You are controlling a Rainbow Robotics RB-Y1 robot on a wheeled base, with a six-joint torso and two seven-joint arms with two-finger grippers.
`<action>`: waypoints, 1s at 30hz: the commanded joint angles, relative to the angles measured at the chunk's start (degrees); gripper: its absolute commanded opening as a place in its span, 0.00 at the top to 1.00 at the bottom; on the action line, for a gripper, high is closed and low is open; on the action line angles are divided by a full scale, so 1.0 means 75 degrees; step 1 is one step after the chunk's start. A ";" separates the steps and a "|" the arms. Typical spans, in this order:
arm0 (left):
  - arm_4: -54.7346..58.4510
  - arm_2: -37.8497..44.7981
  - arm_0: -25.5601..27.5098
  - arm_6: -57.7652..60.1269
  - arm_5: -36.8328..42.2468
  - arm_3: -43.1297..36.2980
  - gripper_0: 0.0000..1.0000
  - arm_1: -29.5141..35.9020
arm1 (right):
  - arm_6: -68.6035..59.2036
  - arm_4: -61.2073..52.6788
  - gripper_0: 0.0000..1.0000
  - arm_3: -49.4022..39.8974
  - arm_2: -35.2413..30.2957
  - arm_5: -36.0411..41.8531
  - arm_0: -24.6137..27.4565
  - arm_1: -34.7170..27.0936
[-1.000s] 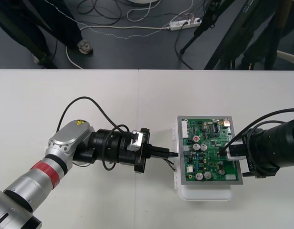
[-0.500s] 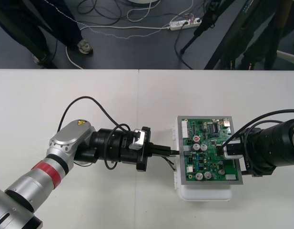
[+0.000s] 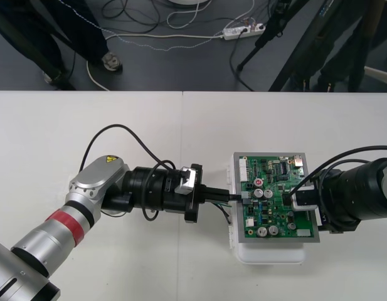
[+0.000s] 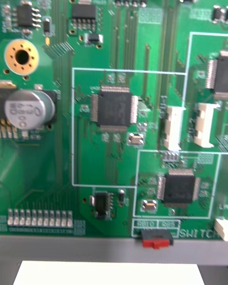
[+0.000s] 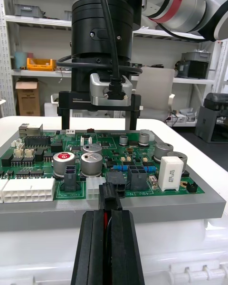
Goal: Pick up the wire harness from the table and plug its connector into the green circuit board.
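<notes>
Holding harness plug (image 5: 110,194) just ahead of jaws at green circuit board (image 4: 61,123) near edge, ready for insertion: left gripper (image 5: 110,216) clamped narrow on it; right gripper (image 5: 99,123), jaws wide, likely braces far edge.

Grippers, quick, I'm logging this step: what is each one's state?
Left gripper: shut on the harness's small black plug.
Right gripper: open.

Table (image 3: 118,119) is open all round the left arm, also far and near of the board (image 3: 275,216). Board's left edge is taken: left gripper (image 3: 229,196) sits there, fingers closed on the plug (image 5: 109,195), w/ tall caps (image 5: 91,164) just behind it. Right gripper (image 3: 288,199) stands over the board's right half, fingers apart. Betw. the two you've only a narrow mid-board gap.
</notes>
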 commanded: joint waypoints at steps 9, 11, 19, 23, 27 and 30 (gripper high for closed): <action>0.0123 -0.0326 -0.0332 0.0058 0.0214 -0.0054 1.00 -0.0234 | 0.0065 -0.0030 0.00 -0.0100 0.0108 -0.0045 -0.0167 0.0118; 0.0123 -0.0338 -0.0321 0.0093 0.0214 -0.0054 1.00 -0.0223 | 0.0065 -0.0042 0.00 -0.0112 0.0108 -0.0045 -0.0167 0.0118; 0.0111 -0.0408 -0.0332 0.0222 0.0214 -0.0054 1.00 -0.0211 | 0.0065 -0.0042 0.00 -0.0124 0.0108 -0.0045 -0.0167 0.0118; 0.0099 -0.0455 -0.0344 0.0292 0.0214 -0.0054 1.00 -0.0188 | 0.0065 -0.0042 0.00 -0.0124 0.0108 -0.0045 -0.0167 0.0130; 0.0099 -0.0455 -0.0367 0.0339 0.0214 -0.0054 1.00 -0.0188 | 0.0065 -0.0018 0.00 -0.0124 0.0108 -0.0045 -0.0167 0.0130; 0.0099 -0.0455 -0.0367 0.0362 0.0214 -0.0054 1.00 -0.0199 | 0.0065 -0.0054 0.00 -0.0124 0.0108 -0.0045 -0.0167 0.0130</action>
